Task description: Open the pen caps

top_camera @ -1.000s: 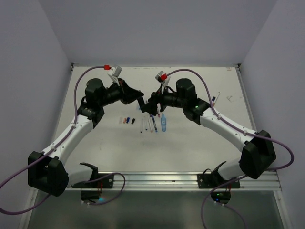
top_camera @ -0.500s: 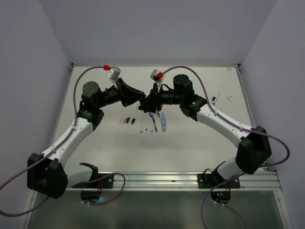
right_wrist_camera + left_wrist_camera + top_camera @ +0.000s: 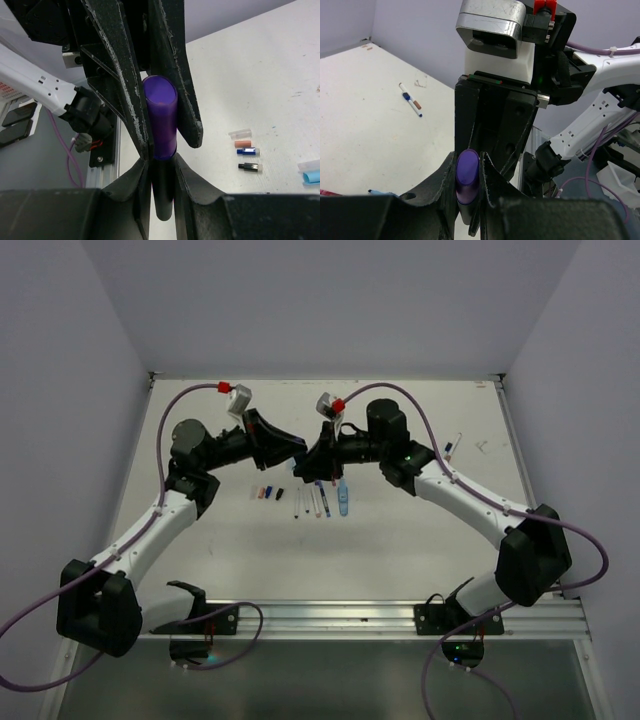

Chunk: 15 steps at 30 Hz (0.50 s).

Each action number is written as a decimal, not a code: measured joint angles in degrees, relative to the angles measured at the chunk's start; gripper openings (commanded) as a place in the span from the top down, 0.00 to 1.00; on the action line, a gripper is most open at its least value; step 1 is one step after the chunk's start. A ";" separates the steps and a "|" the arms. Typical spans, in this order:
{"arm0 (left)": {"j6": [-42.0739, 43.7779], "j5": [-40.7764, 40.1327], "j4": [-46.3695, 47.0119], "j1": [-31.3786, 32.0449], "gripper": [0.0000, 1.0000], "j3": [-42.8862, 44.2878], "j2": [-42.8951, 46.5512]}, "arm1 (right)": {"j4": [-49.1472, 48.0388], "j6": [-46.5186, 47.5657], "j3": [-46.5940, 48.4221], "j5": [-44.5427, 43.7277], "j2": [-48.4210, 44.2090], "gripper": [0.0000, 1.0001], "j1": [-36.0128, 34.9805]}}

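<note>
Arms are drifting toward 12 o'clock off the row of pens point(image 3: 320, 502). The left gripper point(image 3: 297, 447) and right gripper point(image 3: 311, 456) are both pinching one purple pen point(image 3: 161, 120), so uncapping is probably starting.

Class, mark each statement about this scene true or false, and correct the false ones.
1. The left gripper and right gripper are both clamped on one purple pen. True.
2. The purple pen lies flat on the table. False: it is held in the air between the two grippers.
3. Small loose caps lie in a row on the table. True.
4. Every other pen lies in one group at the table's middle. False: a lone pen lies apart, near the right edge.
</note>
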<state>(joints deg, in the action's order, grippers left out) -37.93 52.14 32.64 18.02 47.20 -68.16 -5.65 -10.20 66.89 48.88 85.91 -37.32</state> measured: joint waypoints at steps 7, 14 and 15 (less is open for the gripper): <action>-0.79 2.36 2.01 0.26 1.00 -0.09 -1.11 | -1.95 2.47 -2.86 2.27 -0.55 1.00 0.17; -3.10 -5.81 17.40 -0.79 1.00 2.99 -0.46 | 9.84 5.62 -11.65 5.29 3.98 1.00 -3.69; -3.26 -6.32 18.56 -0.87 1.00 3.28 -0.31 | 11.21 5.73 -12.48 5.18 4.50 1.00 -3.89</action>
<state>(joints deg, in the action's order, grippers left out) -41.19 45.82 51.20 17.15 50.48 -68.47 5.56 -4.47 54.41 54.06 90.41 -41.21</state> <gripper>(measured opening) 0.199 0.222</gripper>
